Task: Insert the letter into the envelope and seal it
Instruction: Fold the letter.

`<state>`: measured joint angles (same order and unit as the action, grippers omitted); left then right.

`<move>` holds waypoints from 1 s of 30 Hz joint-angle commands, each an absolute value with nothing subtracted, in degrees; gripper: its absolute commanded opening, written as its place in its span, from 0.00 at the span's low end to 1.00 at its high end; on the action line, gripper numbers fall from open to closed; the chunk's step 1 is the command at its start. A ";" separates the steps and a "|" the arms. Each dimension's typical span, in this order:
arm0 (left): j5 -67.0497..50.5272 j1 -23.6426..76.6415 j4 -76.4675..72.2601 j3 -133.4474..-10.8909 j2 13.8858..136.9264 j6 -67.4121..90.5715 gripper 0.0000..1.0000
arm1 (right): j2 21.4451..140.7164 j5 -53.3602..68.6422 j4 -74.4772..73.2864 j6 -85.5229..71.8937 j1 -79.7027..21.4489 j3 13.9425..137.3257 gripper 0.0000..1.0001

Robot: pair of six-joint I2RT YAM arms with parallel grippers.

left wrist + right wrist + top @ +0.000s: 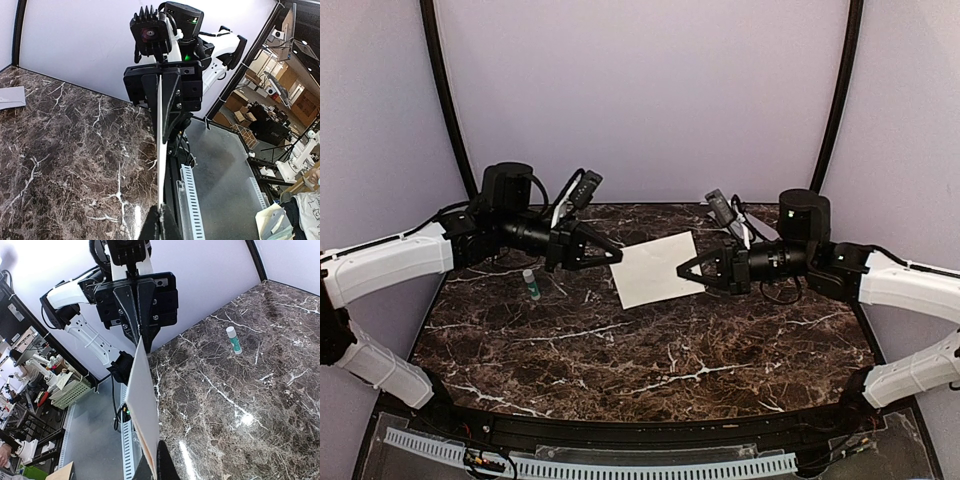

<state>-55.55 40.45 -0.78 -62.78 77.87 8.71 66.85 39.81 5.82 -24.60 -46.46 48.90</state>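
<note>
Step in hand: pinching letter (656,268) aloft between left gripper (618,256) and right gripper (682,270), both clamped; next, probably steering it into envelope (10,97).

The surface (650,350) is a dark brown marble-patterned top run through with white veins, its near edge curved and trimmed in black, with pale walls closing in its far side. A small white-and-green glue stick (530,284) rests on the left half, toward the back. In the left wrist view the envelope (10,97), plain light grey, lies flat on the surface close to the far wall, with only one end of it inside the picture.
</note>
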 commanded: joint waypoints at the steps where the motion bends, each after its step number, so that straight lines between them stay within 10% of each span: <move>1: -57.23 40.35 -4.40 -61.50 77.28 10.05 0.00 | 66.48 37.65 11.36 -26.37 -46.14 47.74 0.00; 3: -57.10 40.34 -5.54 -61.07 76.93 10.65 0.01 | 66.03 36.56 14.74 -28.03 -46.14 46.69 0.00; 6: -57.04 40.34 -8.43 -60.14 76.38 12.58 0.40 | 66.16 34.18 17.71 -29.26 -46.19 46.08 0.00; 10: -57.96 40.34 -10.08 -59.43 76.71 14.06 0.54 | 66.35 32.54 23.84 -31.26 -46.22 44.79 0.00; 30: -60.21 38.96 -22.16 -56.23 78.06 24.23 0.37 | 70.42 37.21 27.13 -32.91 -46.63 45.31 0.00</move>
